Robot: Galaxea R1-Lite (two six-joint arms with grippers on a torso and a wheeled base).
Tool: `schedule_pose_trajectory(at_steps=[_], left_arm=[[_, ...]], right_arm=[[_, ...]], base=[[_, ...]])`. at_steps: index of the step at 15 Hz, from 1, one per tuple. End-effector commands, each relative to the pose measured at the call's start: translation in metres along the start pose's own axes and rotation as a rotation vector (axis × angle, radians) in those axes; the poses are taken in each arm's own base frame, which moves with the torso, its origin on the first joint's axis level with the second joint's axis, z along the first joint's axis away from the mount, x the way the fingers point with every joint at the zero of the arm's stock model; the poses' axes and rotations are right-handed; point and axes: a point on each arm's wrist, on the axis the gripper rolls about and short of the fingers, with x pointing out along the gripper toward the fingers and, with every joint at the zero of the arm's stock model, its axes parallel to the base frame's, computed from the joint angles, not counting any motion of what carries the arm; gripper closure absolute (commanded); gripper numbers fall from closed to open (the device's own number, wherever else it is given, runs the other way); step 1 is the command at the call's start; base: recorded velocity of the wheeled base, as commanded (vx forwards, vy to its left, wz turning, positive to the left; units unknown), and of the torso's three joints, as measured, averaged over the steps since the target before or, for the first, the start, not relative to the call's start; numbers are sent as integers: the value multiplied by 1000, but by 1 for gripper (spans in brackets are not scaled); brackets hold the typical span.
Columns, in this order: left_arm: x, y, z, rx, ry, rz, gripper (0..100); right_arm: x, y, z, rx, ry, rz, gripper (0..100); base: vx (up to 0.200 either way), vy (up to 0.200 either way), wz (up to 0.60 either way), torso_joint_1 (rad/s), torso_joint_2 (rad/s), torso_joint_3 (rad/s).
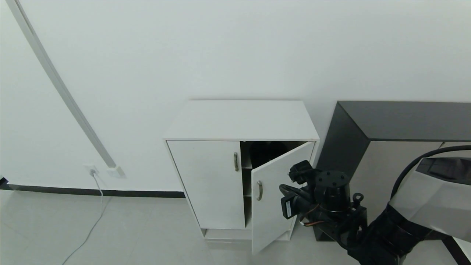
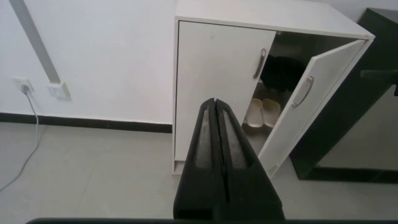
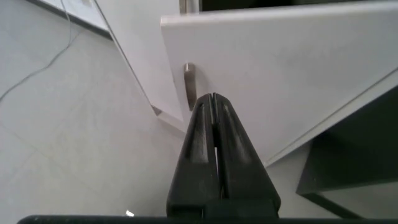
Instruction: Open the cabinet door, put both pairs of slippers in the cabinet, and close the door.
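Note:
The white cabinet (image 1: pixel 241 119) stands against the wall. Its left door (image 1: pixel 206 184) is closed and its right door (image 1: pixel 276 191) hangs partly open. Inside, a beige pair of slippers (image 2: pixel 264 112) lies on the lower shelf and a dark pair (image 2: pixel 283 68) sits on the shelf above. My right gripper (image 3: pixel 213 98) is shut and empty, its tips close to the outer face of the open door (image 3: pixel 280 74), beside the metal handle (image 3: pixel 188 84). My left gripper (image 2: pixel 214 102) is shut and empty, held well back from the cabinet (image 2: pixel 217 81), facing the closed door.
A black piece of furniture (image 1: pixel 386 117) stands right of the cabinet, close behind the open door. A wall socket (image 1: pixel 92 172) with a cable running over the floor sits at the left. Grey tiled floor (image 1: pixel 128 228) lies open in front and left.

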Motion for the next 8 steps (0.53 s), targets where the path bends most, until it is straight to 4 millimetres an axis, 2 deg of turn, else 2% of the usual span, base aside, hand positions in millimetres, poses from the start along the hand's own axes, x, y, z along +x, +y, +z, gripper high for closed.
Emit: schedule_pose_trajectory(at_steps=[1,7,8], left_arm=[[0,0,0,-1,0,2,100],[0,0,0,1,0,1,100],[0,0,0,-1,0,2,100]], right_arm=[[-3,-1,-7,-3,24,0,100],[-18,-3,-21,-5,33,1,100],[-21,-4,-23,-4,29,1,100]], base=[[0,0,0,0,0,0],[200,0,0,3,2,3],[0,0,0,0,0,0]])
